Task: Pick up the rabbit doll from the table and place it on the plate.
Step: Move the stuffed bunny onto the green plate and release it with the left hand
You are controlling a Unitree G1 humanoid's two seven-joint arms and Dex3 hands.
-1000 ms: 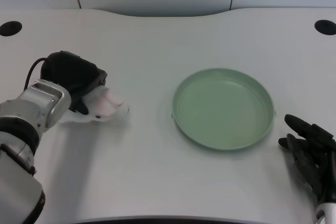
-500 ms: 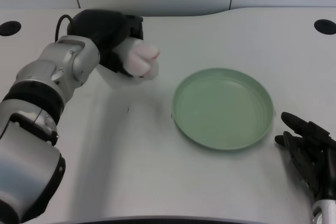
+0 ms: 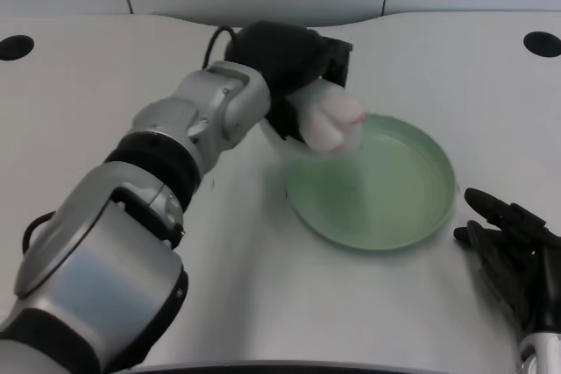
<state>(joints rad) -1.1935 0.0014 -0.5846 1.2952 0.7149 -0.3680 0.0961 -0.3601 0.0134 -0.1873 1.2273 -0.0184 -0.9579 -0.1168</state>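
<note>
My left hand (image 3: pixel 294 67) grips the rabbit doll (image 3: pixel 331 120), a white plush with pink patches, and holds it in the air over the left rim of the plate. The plate (image 3: pixel 394 203) is a pale green round dish lying flat on the white table, right of centre. The doll sticks out below and to the right of my black fingers, slightly blurred. My silver left forearm (image 3: pixel 202 120) stretches across the picture from the lower left up to the hand.
My right hand (image 3: pixel 513 256) rests idle at the lower right, just beyond the plate's right rim. Two dark round holes (image 3: pixel 17 46) sit in the table's far corners. A grey wall panel runs behind the table's back edge.
My left hand has lifted the doll off the table at the left and carried it rightward, from beside the plate to above its left rim. The right hand has hardly moved.
</note>
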